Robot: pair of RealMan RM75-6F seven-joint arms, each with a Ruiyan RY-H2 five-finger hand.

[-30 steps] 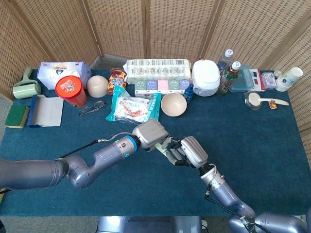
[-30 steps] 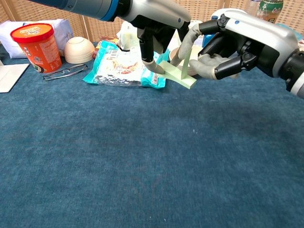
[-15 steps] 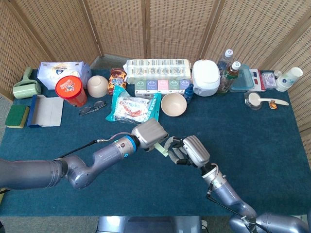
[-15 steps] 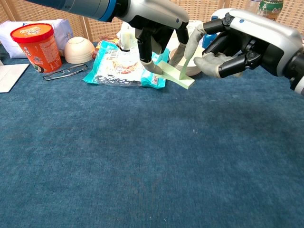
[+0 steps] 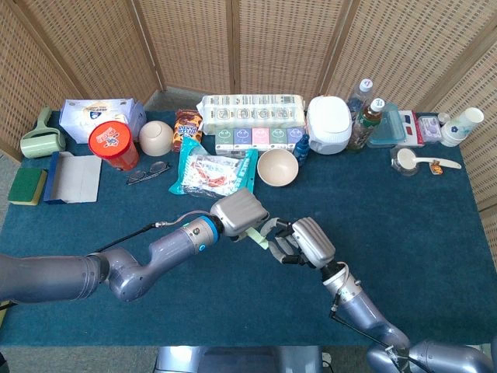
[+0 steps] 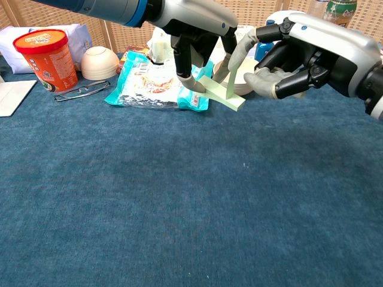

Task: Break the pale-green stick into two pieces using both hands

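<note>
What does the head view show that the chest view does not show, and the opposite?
Only the head view shows the green sponge and the paper cups. Only the chest view shows the pale-green stick with a thin strip standing up from it. Both show the left robot hand, the right robot hand, the red tub and the glasses.

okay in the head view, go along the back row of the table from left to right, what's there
Green lint roller → white tissue pack → beige upturned bowl → snack bag → long wrapped roll pack → white rice cooker → bottles → clear lidded box → paper cups.
</note>
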